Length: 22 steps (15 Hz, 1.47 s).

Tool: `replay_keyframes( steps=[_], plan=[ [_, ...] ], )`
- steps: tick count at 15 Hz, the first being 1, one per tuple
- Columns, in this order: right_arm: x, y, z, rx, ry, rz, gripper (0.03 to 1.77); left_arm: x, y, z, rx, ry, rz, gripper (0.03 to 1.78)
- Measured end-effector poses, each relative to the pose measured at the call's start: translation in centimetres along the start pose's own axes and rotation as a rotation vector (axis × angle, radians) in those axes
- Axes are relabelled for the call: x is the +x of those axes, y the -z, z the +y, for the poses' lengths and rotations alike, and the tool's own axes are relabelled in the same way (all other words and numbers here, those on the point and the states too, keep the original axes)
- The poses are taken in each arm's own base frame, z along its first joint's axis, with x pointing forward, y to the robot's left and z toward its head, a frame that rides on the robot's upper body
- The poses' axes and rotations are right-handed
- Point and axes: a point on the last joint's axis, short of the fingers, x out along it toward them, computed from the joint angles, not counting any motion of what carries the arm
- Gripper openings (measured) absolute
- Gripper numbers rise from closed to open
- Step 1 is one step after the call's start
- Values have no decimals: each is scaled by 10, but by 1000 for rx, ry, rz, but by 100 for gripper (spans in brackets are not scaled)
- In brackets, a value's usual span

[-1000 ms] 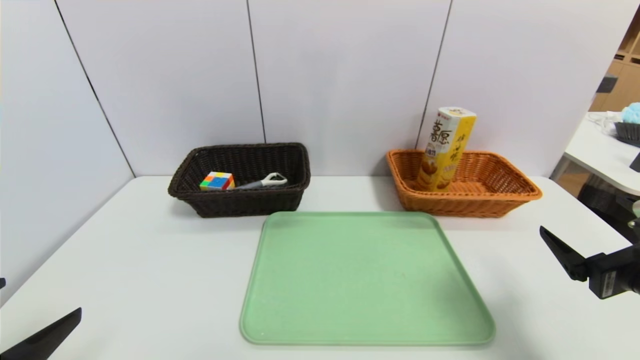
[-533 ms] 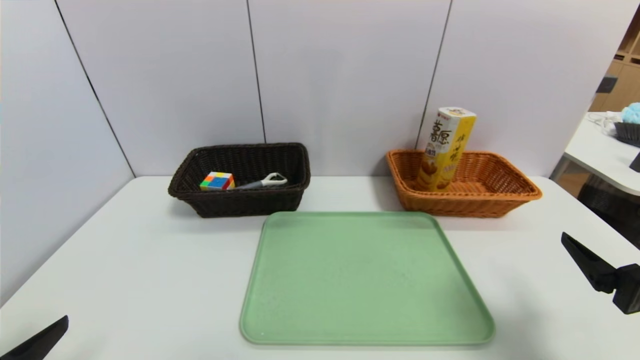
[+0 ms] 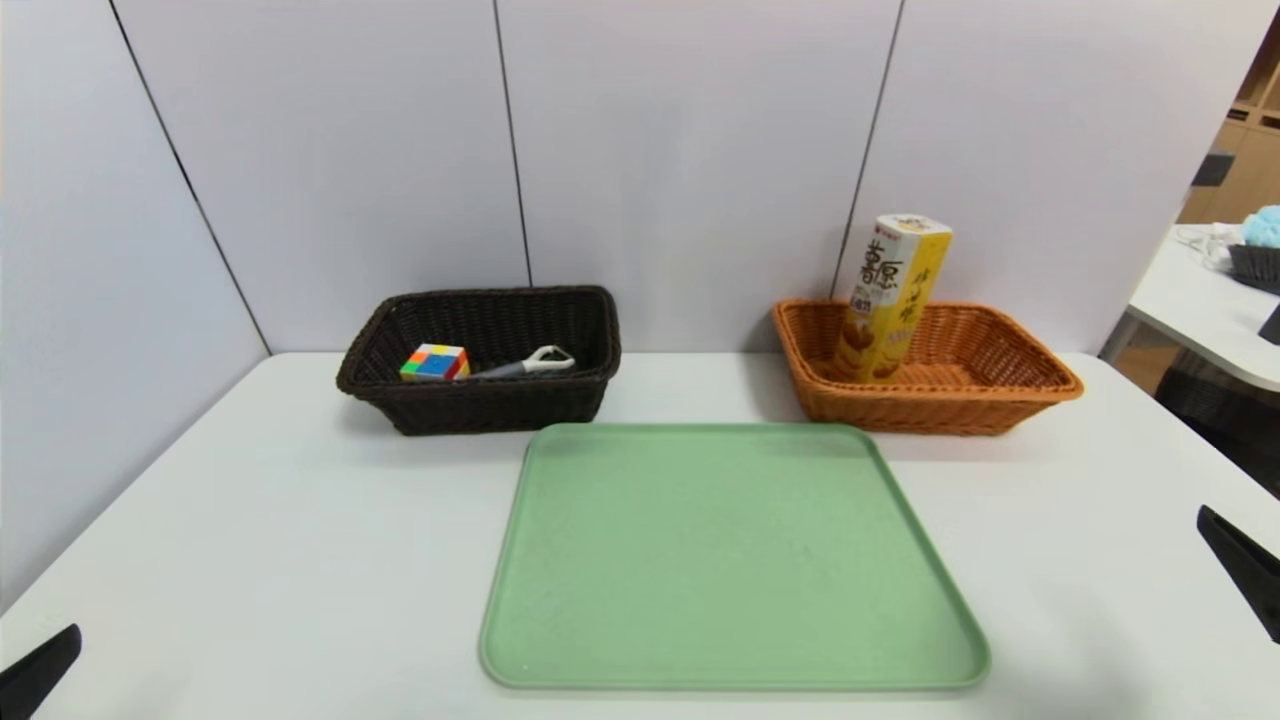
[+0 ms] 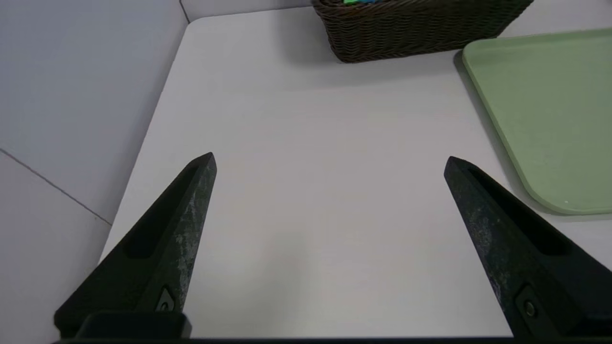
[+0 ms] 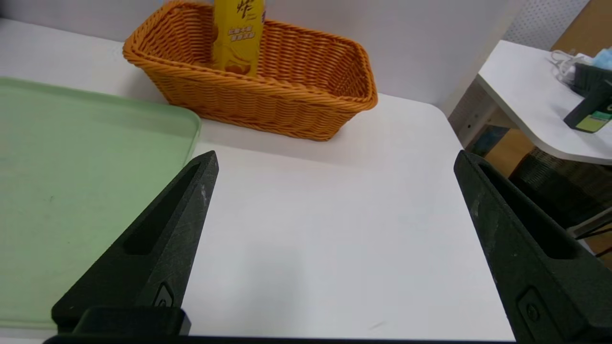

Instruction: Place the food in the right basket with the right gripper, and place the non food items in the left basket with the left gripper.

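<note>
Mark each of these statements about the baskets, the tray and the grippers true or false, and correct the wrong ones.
1. The puzzle cube lies in the dark brown basket. True.
2. The peeler lies on the green tray. False: the peeler is in the dark brown basket with the cube; the green tray is bare.
3. The yellow and white snack box stands in the orange basket, leaning a little. True.
4. The left gripper is closed on the cube. False: the left gripper is open and empty over the table's left side.
5. The right gripper is open, over the table's right side. True.
</note>
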Motion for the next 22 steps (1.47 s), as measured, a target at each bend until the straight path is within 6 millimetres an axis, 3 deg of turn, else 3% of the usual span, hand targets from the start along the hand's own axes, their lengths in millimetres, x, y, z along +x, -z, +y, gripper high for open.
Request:
replay_keyframes(
  steps=[22],
  plan=[
    [-59, 30, -8, 21, 194, -95, 170, -38, 76, -5, -54, -28, -79, 169]
  ],
)
